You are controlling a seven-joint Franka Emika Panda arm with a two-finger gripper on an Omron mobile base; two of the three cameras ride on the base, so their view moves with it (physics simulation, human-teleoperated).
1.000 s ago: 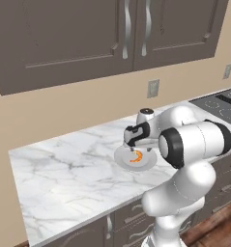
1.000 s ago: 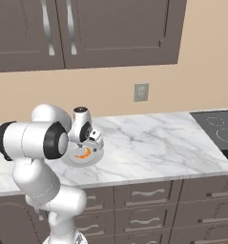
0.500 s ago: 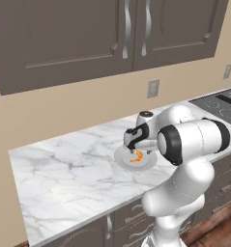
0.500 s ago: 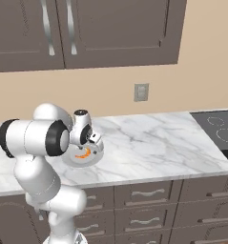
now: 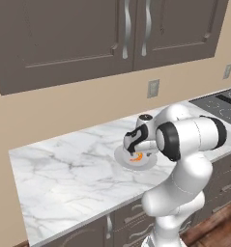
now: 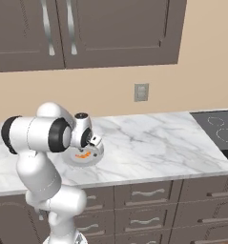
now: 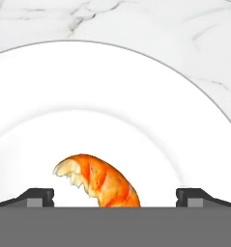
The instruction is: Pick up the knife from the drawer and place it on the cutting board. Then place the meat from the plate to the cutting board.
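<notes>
The meat [image 7: 100, 183], a small orange crescent, lies on the round white plate [image 7: 112, 87] on the marble counter. My gripper [image 7: 115, 198] hangs open just above the plate, its two dark fingertips [image 7: 37, 197] standing to either side of the meat and well apart from it. From the left base view the gripper [image 5: 132, 146] points down over the meat [image 5: 136, 157] and the plate [image 5: 121, 157]. The right base view has the gripper [image 6: 89, 144] above the meat [image 6: 82, 154] on the plate [image 6: 94, 159]. The knife and the cutting board are out of view.
Shut drawer fronts [image 6: 144, 193] with wavy handles run under the counter; I cannot tell which is the task's drawer. A black cooktop [image 6: 220, 133] sits at the right end. Wall cabinets [image 5: 112, 34] hang overhead. A wall outlet [image 6: 141, 92] is behind the plate.
The gripper has come down closer to the plate and stays open. The plate and the meat have not moved.
</notes>
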